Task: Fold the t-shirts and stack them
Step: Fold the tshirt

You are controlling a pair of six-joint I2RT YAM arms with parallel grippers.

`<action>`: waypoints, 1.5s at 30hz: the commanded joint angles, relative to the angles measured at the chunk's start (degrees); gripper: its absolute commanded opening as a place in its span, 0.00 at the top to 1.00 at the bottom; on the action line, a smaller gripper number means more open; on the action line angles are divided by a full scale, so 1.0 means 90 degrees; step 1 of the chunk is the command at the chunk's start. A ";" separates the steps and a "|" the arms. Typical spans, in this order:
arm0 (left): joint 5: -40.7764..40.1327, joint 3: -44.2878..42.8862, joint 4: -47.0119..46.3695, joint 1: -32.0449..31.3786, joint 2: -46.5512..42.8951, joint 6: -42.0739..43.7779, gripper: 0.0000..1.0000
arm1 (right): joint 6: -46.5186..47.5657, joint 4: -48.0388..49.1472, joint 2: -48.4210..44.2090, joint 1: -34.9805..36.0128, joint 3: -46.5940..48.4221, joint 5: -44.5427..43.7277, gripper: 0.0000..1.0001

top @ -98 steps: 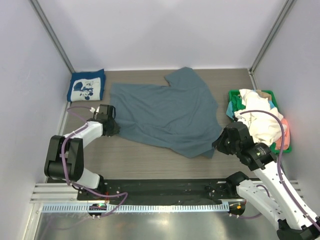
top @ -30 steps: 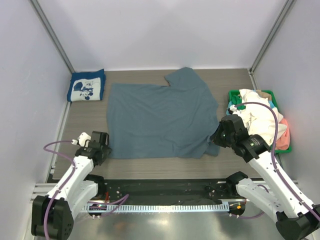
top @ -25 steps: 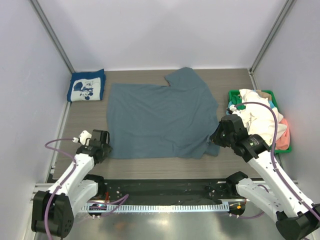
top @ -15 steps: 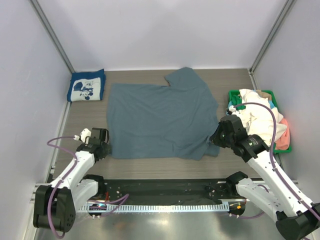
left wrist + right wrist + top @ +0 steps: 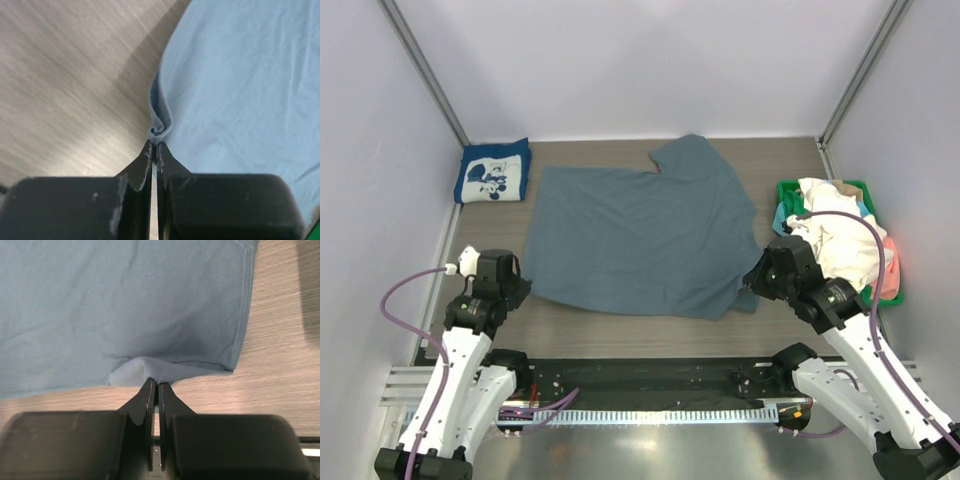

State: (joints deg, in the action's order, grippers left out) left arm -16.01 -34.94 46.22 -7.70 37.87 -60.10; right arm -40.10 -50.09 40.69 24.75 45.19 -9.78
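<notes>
Jaws of the left gripper (image 5: 155, 145) stand closed, pinching a small rolled tuck of cloth at the near-left corner of the slate-blue t-shirt (image 5: 640, 235); jaws of the right gripper (image 5: 154, 383) likewise stand closed, pinching a raised peak of the same shirt at its near-right corner, just beside the side hem; neither pair shows any gap beyond the cloth itself.

The shirt lies spread flat on the table (image 5: 620, 325), between the two arms and wholly on their far side; its near edge runs left to right from one grip to the other, slanting slightly, the left end sitting a little nearer the wall; one sleeve points toward the back wall.

Each gripper holds the corner on its own side, so neither arm needs to cross the other; the cloth extends away from both pairs of jaws toward the far edge; the fold, judged from this layout, calls for both corners to be lifted together and carried away from the bases, over the body of the shirt, keeping the edge taut.

A folded navy t-shirt (image 5: 493, 172) lies at the far-left corner, apart from the spread shirt; unfolded tees (image 5: 840, 240) are heaped in the green basket (image 5: 785, 188) on the right.
</notes>
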 commanded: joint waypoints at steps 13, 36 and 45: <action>-0.0369 -0.1683 -0.0057 0.0045 0.1863 0.1208 1.00 | 0.0324 0.0779 0.1825 -0.0172 0.1783 -0.1071 0.99; 0.0246 -0.4916 -0.0624 0.0426 0.6836 0.2546 1.00 | 0.1057 0.1639 0.6005 -0.1168 0.4743 -0.1315 0.99; 0.0576 -0.5971 0.0197 0.0826 0.7873 0.2507 0.88 | 0.1632 0.1426 0.8035 -0.1588 0.6538 -0.0799 0.50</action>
State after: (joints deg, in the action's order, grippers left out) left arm -13.19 -85.82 44.51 -2.22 108.79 -38.00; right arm -29.19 -37.30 109.27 12.43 96.99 -18.92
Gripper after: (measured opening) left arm 0.081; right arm 0.310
